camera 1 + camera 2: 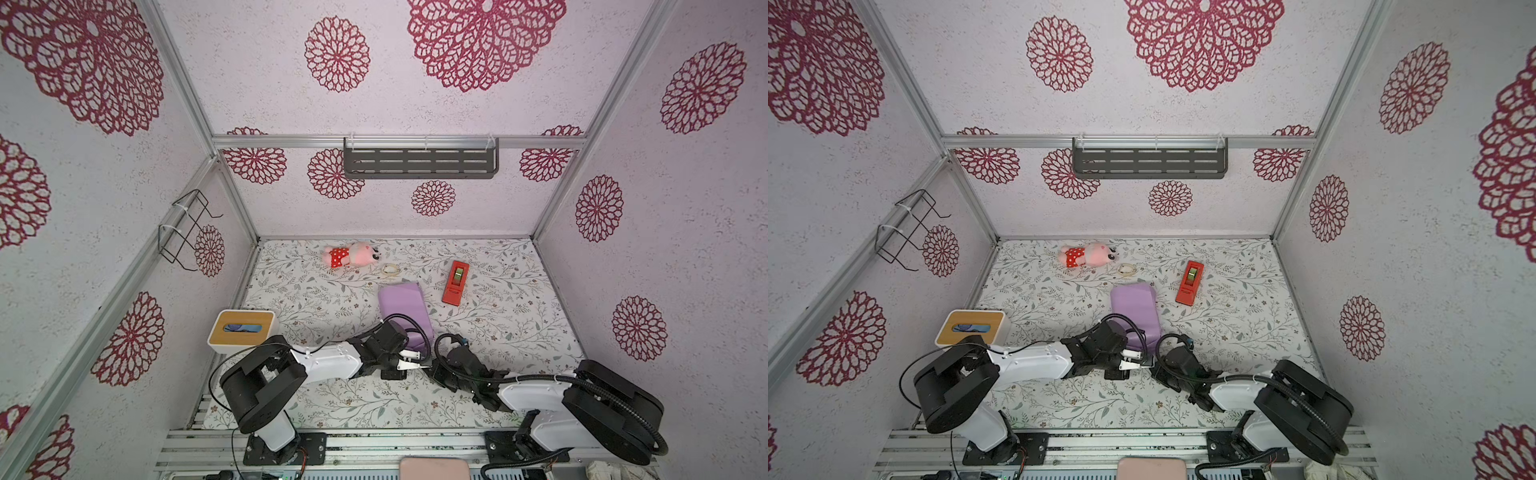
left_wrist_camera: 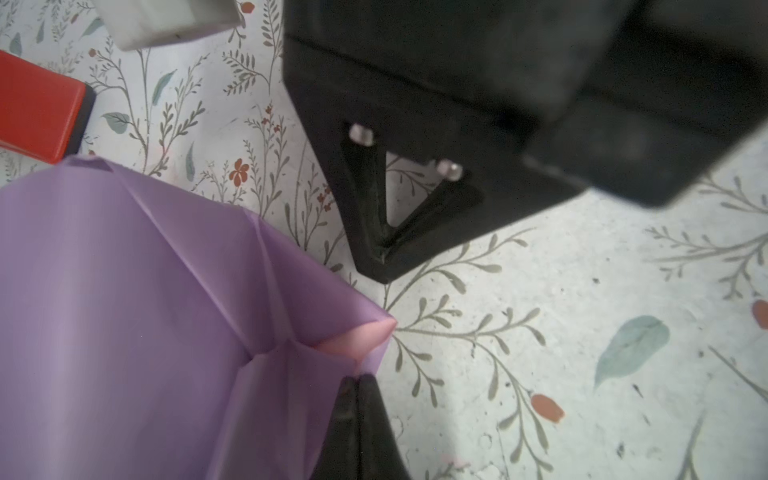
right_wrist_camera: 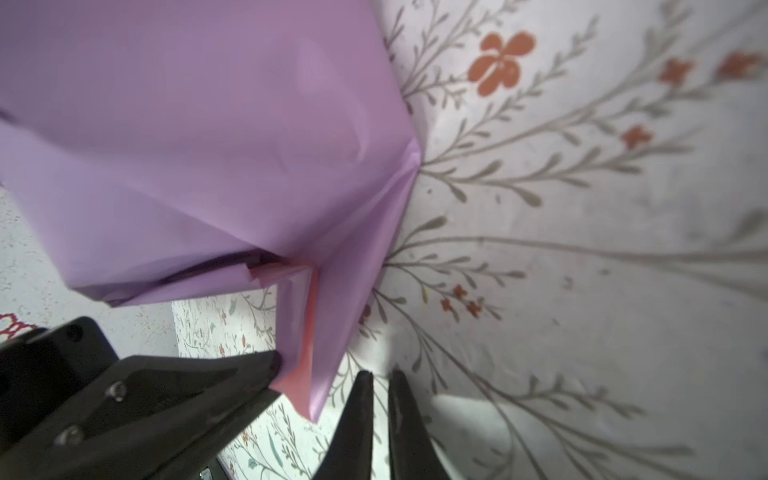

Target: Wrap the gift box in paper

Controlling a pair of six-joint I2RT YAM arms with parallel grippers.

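Left wrist view puts the left gripper at a loose corner of the paper. Its jaws are pressed together and the lilac edge runs right into the tips, so I judge that it is pinching that flap (the pink underside peeks out just above the pinch). Right wrist view shows the right gripper just beside the same flap, its jaws nearly together with nothing between them, over the floral tabletop. In both top views the paper sits mid-table as a lilac bundle, near the red tape dispenser, with its near end under the two wrists. The gift box shows nowhere; presumably it is inside that bundle.

Several things could go wrong from here. The sheet is thin, so a sharp tug on one pinched corner could tear it or pull it free. No tape is visible on the fold, so letting go may let the flap spring open. A hard pull might drag the bundle along the tabletop instead of tightening the wrap. The grippers also sit very close together, so a careless move could knock them into each other.
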